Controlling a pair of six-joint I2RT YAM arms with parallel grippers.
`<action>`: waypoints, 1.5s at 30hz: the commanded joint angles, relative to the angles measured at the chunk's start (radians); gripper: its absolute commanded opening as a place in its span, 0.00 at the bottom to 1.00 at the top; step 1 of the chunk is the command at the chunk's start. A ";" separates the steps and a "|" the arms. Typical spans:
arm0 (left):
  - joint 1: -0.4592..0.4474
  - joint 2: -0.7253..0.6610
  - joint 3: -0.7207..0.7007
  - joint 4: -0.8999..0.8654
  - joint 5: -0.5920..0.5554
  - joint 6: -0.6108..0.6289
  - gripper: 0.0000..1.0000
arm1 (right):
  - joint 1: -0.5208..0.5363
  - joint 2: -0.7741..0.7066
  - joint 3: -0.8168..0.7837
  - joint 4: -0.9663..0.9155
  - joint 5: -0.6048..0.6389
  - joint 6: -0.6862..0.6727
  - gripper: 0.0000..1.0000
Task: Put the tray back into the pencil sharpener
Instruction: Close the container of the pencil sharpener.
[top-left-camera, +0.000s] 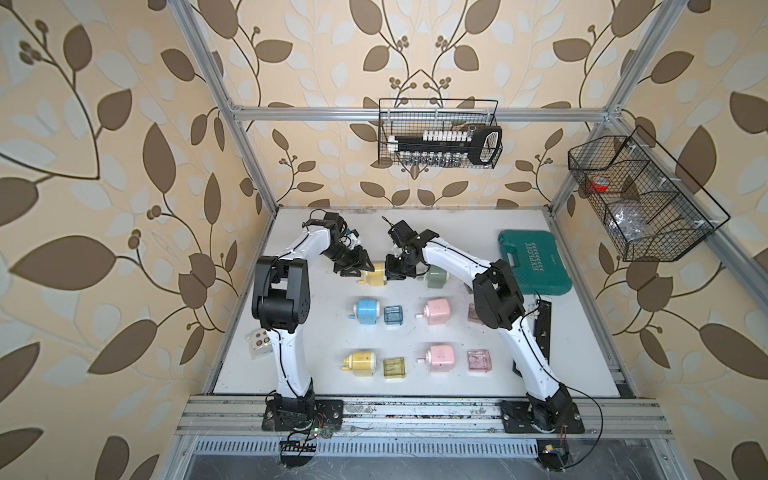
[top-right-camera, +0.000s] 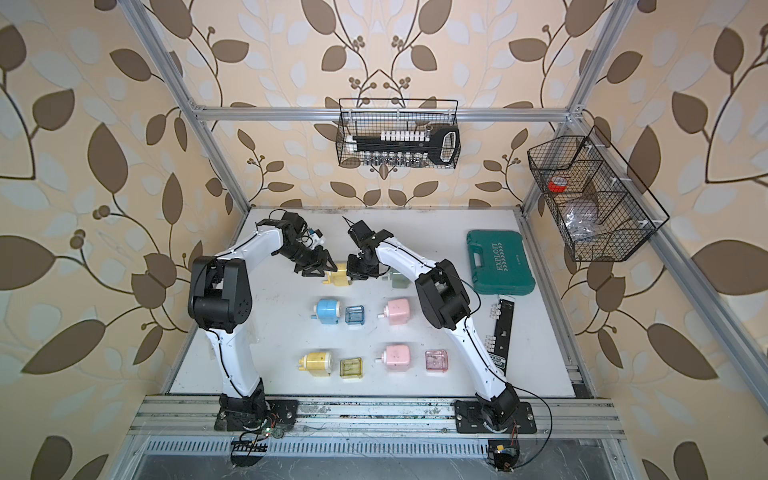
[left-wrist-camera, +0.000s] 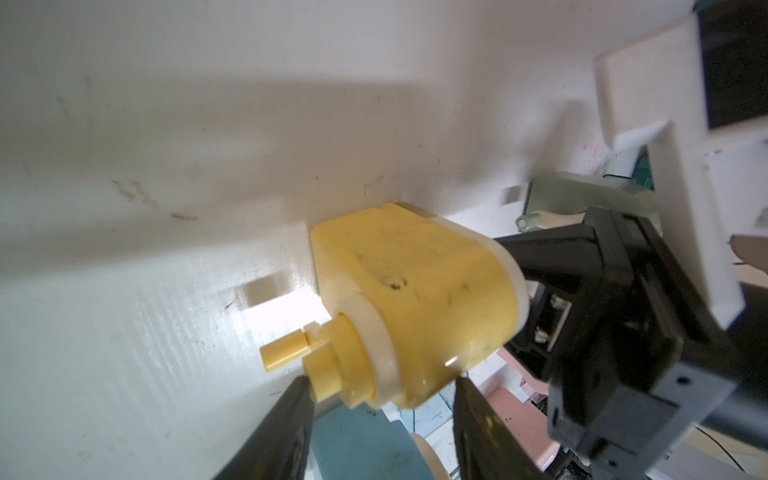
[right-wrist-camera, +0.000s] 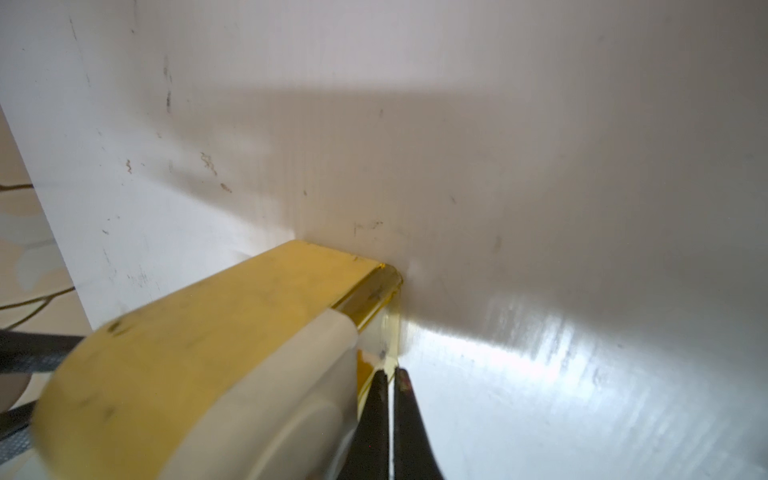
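A yellow pencil sharpener (top-left-camera: 376, 275) (left-wrist-camera: 415, 299) lies in the back row of the white table, crank end toward my left arm. My left gripper (top-left-camera: 360, 270) (left-wrist-camera: 382, 380) is shut on it, one finger at the crank hub and one on the body. The clear yellow tray (right-wrist-camera: 380, 293) sits in the sharpener's far end, with only a narrow strip showing. My right gripper (top-left-camera: 390, 274) (right-wrist-camera: 390, 374) is shut, holds nothing, and its tips touch the tray's end face.
A grey-green sharpener (top-left-camera: 436, 276) stands just behind my right gripper. Nearer rows hold a blue sharpener (top-left-camera: 368, 311), a blue tray (top-left-camera: 393, 315), two pink sharpeners (top-left-camera: 436, 312), two pink trays (top-left-camera: 480, 360), another yellow sharpener (top-left-camera: 360, 363) and yellow tray (top-left-camera: 393, 368). A teal case (top-left-camera: 534, 262) lies at the right.
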 joint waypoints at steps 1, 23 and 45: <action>-0.021 0.034 0.013 -0.002 -0.026 0.013 0.55 | 0.038 -0.064 -0.013 0.079 -0.061 0.009 0.00; -0.020 0.027 0.008 -0.001 -0.030 0.007 0.56 | 0.007 -0.151 -0.051 -0.068 0.167 -0.023 0.02; -0.018 -0.019 -0.017 0.022 0.049 0.033 0.62 | 0.007 -0.158 -0.072 -0.068 0.164 -0.026 0.08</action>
